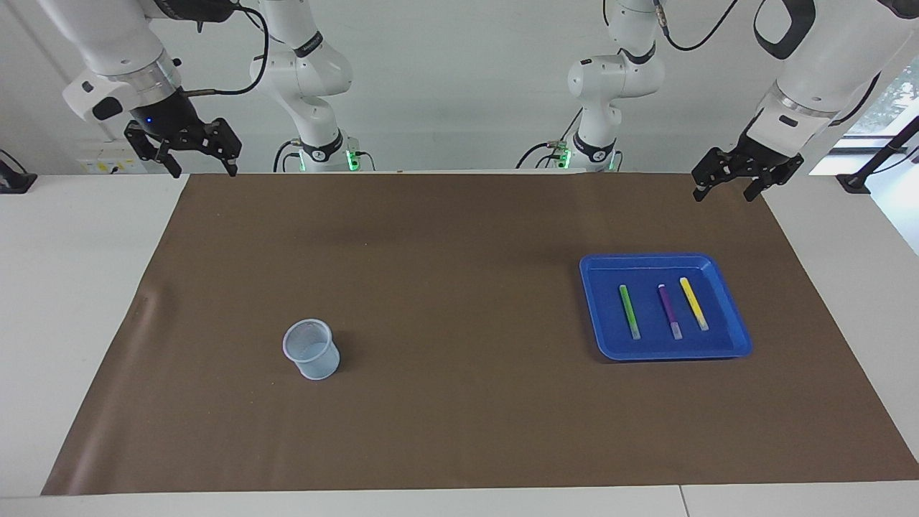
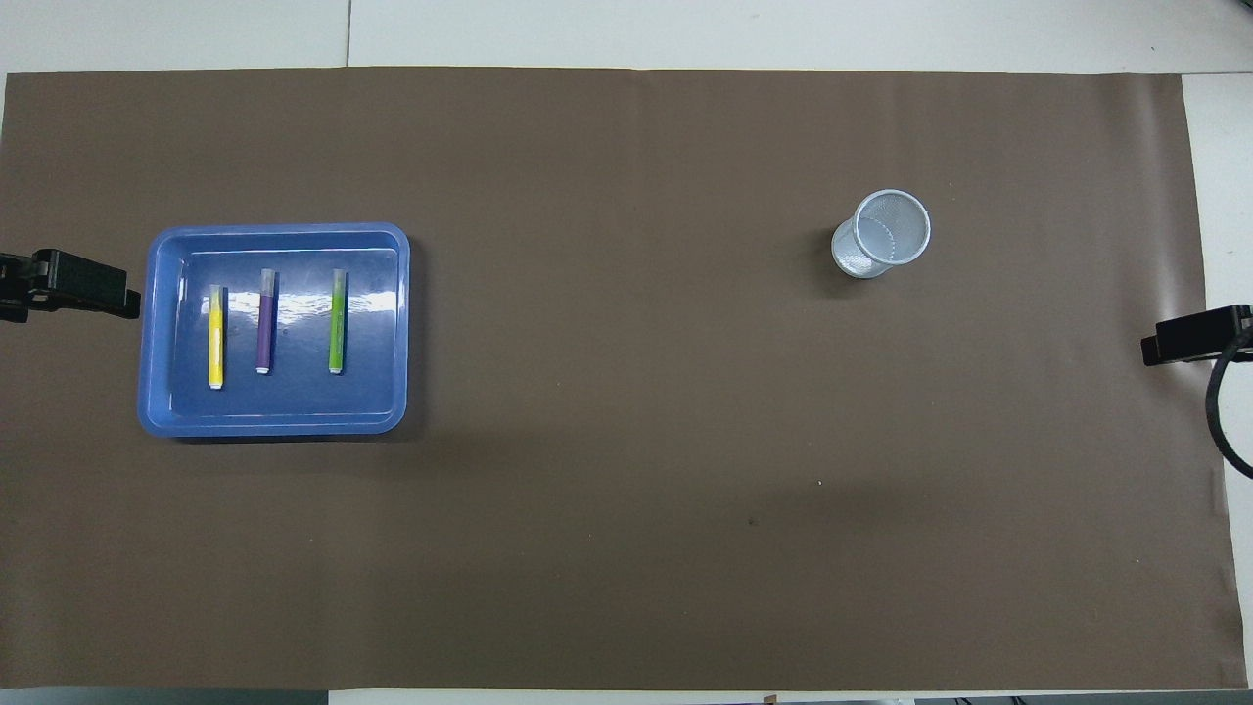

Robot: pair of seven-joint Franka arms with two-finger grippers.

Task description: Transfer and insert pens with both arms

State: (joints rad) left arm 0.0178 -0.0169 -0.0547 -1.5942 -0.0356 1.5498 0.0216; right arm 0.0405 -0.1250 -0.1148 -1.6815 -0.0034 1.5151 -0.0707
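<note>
Three pens are lying side by side in a blue tray [image 1: 593, 301] that is sitting on the brown mat [image 1: 459, 237] toward the left arm's end of the table: the yellow pen [image 1: 693, 303] closest to that end, the purple pen [image 1: 669, 311] in the middle, and the green pen [image 1: 630, 311] closest to the table's centre. They are apart from one another, with their pale caps pointing away from the robots. A mesh cup [image 1: 311, 350] is standing upright toward the right arm's end, well apart from the tray.

The left gripper [image 1: 727, 187] is hanging by the middle of the mat's left end, beside the tray, its fingers spread wide and holding nothing. The right gripper [image 1: 202, 168] is hanging by the middle of the mat's right end, likewise wide open and empty. Both arms are waiting.

Nothing has been picked up yet, so the risks are all lying ahead. The pens are thin and flat on a smooth tray floor; a pinch landing off-centre is likely to roll one away or push it into its neighbour. The tray's raised rim is crowding the approach to the yellow pen. A handover in mid-air is risking a drop if one gripper is releasing before the other is gripping. The cup looks light, so a pen coming in tilted is liable to catch the rim and tip it.
</note>
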